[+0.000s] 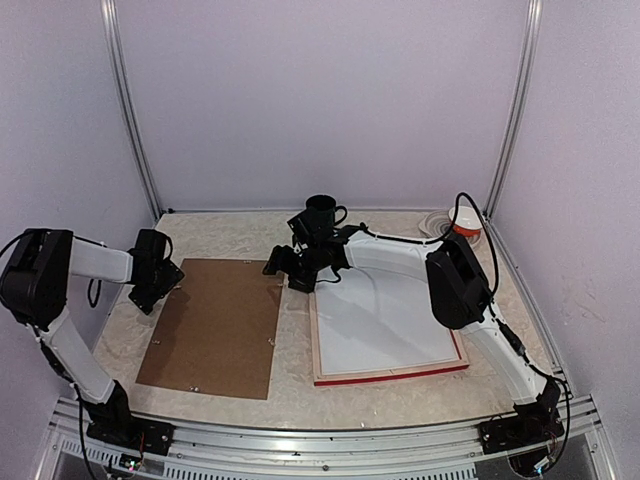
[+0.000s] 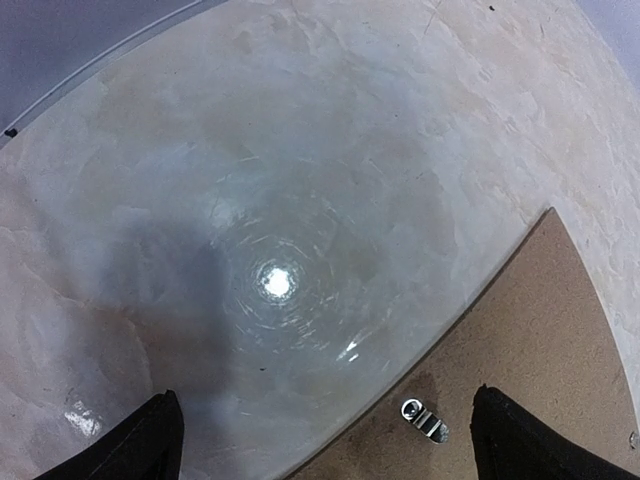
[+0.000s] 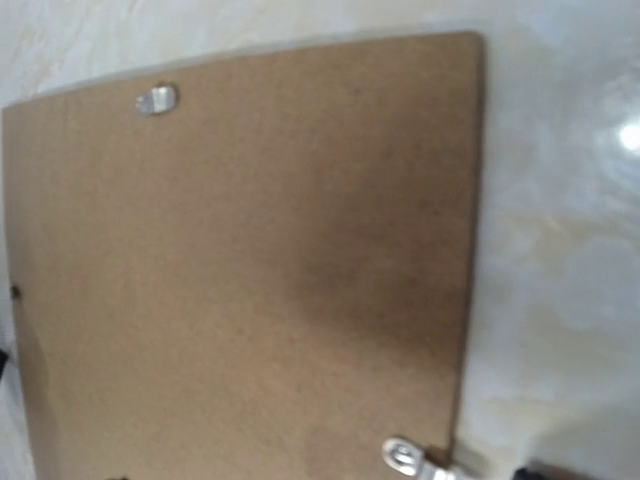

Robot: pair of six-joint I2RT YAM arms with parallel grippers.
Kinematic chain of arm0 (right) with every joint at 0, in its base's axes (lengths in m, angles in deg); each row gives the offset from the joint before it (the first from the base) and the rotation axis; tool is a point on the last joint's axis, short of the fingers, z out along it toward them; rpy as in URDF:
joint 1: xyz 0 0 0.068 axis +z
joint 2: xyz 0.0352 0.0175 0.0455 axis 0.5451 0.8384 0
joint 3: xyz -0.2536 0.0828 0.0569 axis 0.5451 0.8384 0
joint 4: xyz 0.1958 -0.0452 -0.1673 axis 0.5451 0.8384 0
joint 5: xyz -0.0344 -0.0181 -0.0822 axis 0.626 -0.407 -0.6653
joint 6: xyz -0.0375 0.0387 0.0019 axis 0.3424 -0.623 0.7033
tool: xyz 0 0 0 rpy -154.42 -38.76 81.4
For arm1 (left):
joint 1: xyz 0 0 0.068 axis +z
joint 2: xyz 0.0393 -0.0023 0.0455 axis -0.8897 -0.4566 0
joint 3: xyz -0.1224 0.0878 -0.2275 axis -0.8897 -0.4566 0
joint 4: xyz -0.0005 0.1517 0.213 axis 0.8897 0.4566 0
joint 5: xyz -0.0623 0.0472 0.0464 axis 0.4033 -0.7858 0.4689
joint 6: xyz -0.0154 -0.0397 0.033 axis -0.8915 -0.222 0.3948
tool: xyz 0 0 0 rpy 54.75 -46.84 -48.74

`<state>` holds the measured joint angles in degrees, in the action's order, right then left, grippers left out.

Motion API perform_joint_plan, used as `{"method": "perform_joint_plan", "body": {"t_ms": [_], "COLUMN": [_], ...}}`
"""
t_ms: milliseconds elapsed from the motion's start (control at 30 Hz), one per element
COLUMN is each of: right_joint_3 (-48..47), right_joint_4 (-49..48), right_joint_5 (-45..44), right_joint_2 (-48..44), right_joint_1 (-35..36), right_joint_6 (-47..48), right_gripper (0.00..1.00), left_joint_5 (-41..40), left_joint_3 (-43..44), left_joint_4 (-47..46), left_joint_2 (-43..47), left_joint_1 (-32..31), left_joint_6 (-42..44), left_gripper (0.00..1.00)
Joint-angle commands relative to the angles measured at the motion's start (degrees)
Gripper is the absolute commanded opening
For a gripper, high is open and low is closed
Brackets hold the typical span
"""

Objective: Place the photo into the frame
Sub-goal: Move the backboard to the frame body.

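White right arm [image 1: 400,256] outstretched across frame [image 1: 392,374]

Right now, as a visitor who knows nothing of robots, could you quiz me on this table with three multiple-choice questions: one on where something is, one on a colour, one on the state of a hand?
1. Where does the brown board lie relative to the frame?
A) flat on the table, on the left arm's side of it
B) inside it
C) leaning against the back wall

2. What colour is the frame's near edge?
A) blue
B) red
C) green

3. How is the left hand?
A) open, holding nothing
B) shut tight, empty
C) clamped on the board

Answers:
1 A, since the top view shows the board lying flat beside the frame, with a gap between them.
2 B, since a red strip runs along the frame's near side.
3 A, since its wrist view shows the fingers wide apart with nothing gripped between them.
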<state>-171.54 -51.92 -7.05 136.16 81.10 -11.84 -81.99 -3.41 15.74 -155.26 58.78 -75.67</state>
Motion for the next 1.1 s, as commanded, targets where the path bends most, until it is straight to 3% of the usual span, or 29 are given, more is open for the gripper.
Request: {"method": "perform_joint_plan", "body": {"t_ms": [0,400,667,867,1067], "right_joint_3": [1.8,1.0,18.4,22.8,19.0], "right_joint_4": [-4.2,-4.3,-19.9,-28.1,-22.1], "right_joint_5": [1.7,1.1,4.9,8.6,5.3], "right_joint_2": [1.7,2.2,-5.5,-7.0,-6.3], "right_joint_1": [-0.4,-0.3,-0.8,-2.3,-2.0], "right_joint_6": [-0.6,0.0,-4.8,-7.5,-5.4], "right_gripper": [0.81,0.8,0.81,0.81,0.81], "left_joint_5": [1.2,2.1,3.6,4.0,3.9], "left_joint_3": [0.1,-1.4,-2.4,-2.1,-2.4], "left_joint_4": [-0.3,-1.8,-2.7,-2.7,-2.6], "left_joint_2": [-2.1,-2.6,-1.5,-1.4,-1.2], "left_joint_1": [-0.6,-3.3,-3.5,-3.8,-3.8], "left_joint_6": [0.2,-0.6,-1.0,-0.7,-0.7], "left_gripper": [0.99,0.99,0.99,0.99,0.99]}}
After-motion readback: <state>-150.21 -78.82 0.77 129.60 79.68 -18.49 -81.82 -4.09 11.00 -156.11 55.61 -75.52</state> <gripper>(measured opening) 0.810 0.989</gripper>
